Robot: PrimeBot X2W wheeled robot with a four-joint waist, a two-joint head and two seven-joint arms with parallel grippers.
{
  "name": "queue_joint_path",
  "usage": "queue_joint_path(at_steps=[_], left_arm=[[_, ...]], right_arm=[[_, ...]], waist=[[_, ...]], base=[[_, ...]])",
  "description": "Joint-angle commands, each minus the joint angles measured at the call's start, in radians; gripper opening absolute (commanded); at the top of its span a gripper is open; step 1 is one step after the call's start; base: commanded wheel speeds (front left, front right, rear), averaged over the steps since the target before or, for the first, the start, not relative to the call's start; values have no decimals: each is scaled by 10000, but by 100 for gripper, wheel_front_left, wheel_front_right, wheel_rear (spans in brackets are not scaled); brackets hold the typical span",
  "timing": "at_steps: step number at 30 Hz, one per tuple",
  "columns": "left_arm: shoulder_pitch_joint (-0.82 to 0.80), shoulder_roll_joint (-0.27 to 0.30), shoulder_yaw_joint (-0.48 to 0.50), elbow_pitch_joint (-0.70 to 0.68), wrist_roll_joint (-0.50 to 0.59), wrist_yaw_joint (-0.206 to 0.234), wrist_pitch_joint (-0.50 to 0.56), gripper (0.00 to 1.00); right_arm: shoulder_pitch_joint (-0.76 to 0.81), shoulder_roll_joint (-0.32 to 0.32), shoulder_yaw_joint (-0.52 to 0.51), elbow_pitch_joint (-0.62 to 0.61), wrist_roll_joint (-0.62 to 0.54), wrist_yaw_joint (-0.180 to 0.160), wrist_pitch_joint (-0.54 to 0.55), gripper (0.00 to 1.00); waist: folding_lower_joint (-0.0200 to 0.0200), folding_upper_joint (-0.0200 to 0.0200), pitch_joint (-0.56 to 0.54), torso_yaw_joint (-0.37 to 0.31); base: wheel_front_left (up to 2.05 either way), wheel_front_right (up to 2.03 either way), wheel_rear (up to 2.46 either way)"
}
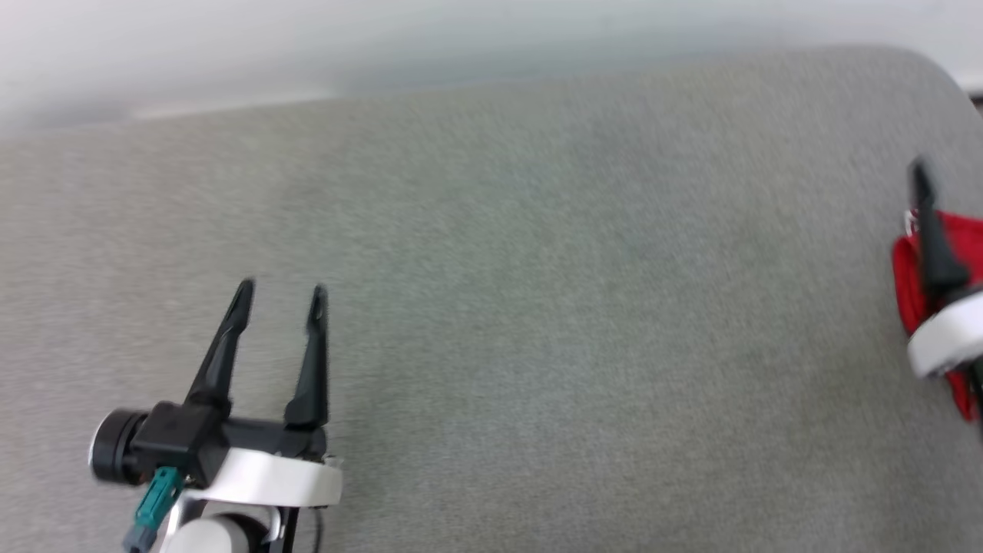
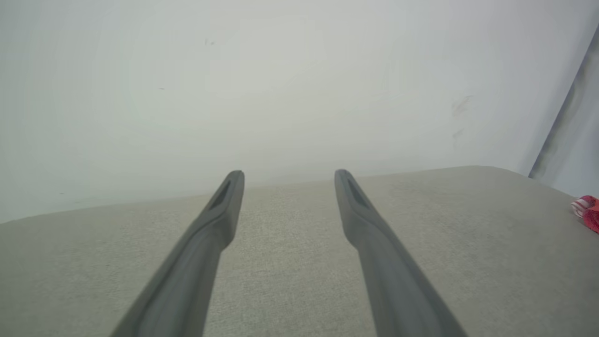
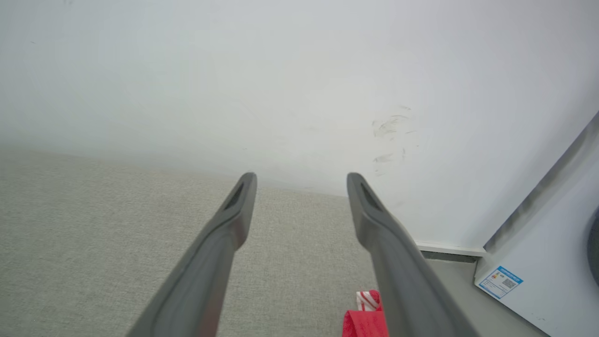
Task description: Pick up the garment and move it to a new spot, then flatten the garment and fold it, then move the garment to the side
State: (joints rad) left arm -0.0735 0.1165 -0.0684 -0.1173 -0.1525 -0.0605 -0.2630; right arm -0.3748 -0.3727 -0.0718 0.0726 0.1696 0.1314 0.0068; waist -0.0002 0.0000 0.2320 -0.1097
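Garment count: one garment (image 1: 910,288), red.
Garment place: on the grey fabric surface (image 1: 537,269), at the far right edge of the head view, near the surface's rounded right corner.
Garment, left wrist view: a small red bit with red-white striped trim (image 2: 588,211) at the right border, well apart from that arm's fingers.
Garment, right wrist view: a red fold with a scrap of striped trim (image 3: 367,320) at the bottom edge, just beside the inner side of one finger.
Garment, hidden: most of it is cut off by the frame borders, and no lettering or number can be made out.
Right gripper (image 3: 303,177): two dark fingers spread apart, with nothing between the tips.
Right gripper, head view: one finger (image 1: 933,238) crosses in front of the red cloth, blurred. The other is cut off by the border. It seems to hang over the cloth, but contact cannot be told.
Left gripper (image 1: 282,290): two fingers released and spread, empty, over bare fabric at the lower left.
Left wrist: one teal connector (image 1: 157,495), partly cut off at the bottom.
Wall (image 2: 281,84): pale, with faint scuffs, behind the surface.
Sticker: one blue-and-white label (image 3: 499,282) on a white panel, print too small to read.
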Motion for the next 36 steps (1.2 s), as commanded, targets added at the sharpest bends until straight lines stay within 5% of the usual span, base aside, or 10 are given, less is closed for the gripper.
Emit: queue_joint_path(at_steps=[1, 17, 36], left_arm=[[212, 56, 128, 127, 105, 46, -20, 100], [1146, -359, 639, 578, 268, -194, -20, 100], [1405, -606, 772, 539, 225, -495, -20, 100]], right_arm=[[395, 215, 6, -177, 142, -13, -132, 100], [3030, 2315, 65, -525, 746, -11, -1916, 100], [3032, 2697, 274, -8, 510, -11, -2181, 100]], waist=[[2, 0, -583, 466], [2, 0, -1538, 882], [2, 0, -1692, 1005]], base=[[0, 0, 0], [0, 0, 0], [0, 0, 0]])
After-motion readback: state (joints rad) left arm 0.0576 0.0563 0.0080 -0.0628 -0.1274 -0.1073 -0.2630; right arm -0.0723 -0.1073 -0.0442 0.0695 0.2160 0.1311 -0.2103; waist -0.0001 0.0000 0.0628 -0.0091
